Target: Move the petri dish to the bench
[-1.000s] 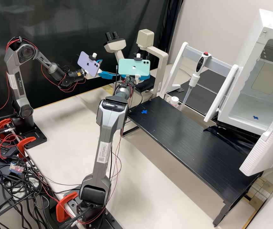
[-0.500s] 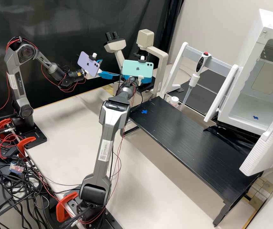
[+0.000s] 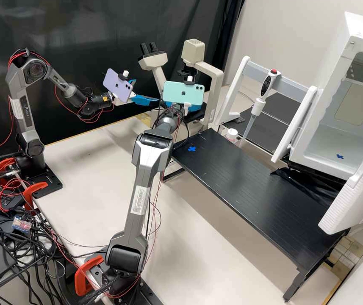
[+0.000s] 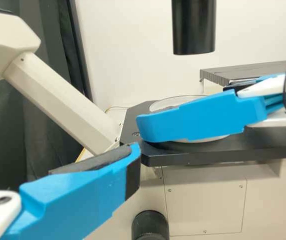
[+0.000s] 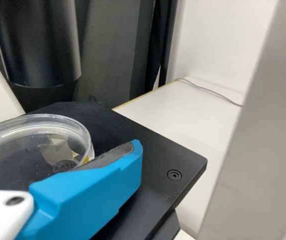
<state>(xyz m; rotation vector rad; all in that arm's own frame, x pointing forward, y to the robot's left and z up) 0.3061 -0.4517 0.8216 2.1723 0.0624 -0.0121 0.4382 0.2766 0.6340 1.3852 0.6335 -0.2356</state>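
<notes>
Both arms are dark grey and have white labels. Thin red cables go along them. The fingers are bright blue, with darker grey pads.

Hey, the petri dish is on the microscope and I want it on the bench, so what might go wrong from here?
The right claw has a finger close beside the rim of the petri dish; a loose grip might let it tip or slide.

The black cylinder hangs over the stage, so a steep lift could knock it.

The left claw is also near, so the arms might bump.
</notes>
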